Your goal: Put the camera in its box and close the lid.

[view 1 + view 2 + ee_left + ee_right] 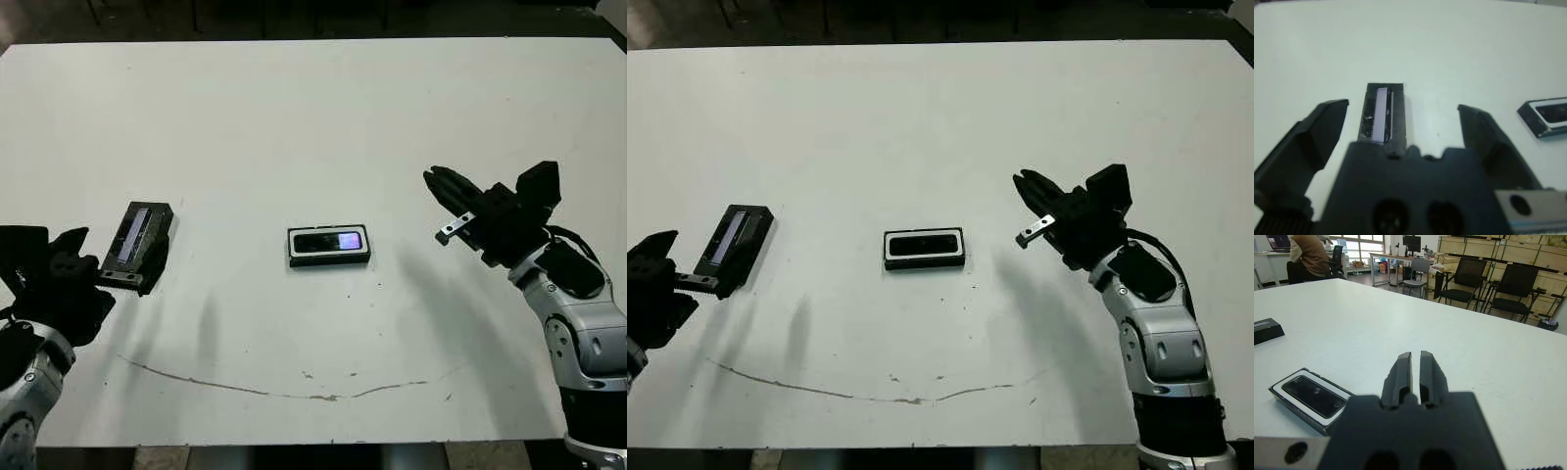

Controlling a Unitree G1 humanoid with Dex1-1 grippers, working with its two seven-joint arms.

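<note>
Left eye view: camera fills box, bare table all round.

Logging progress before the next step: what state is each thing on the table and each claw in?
camera: lying inside the box, window up
box: open, no lid on it
lid: lying on the table, apart from the box
left claw: open, empty
right claw: shut, empty
</note>
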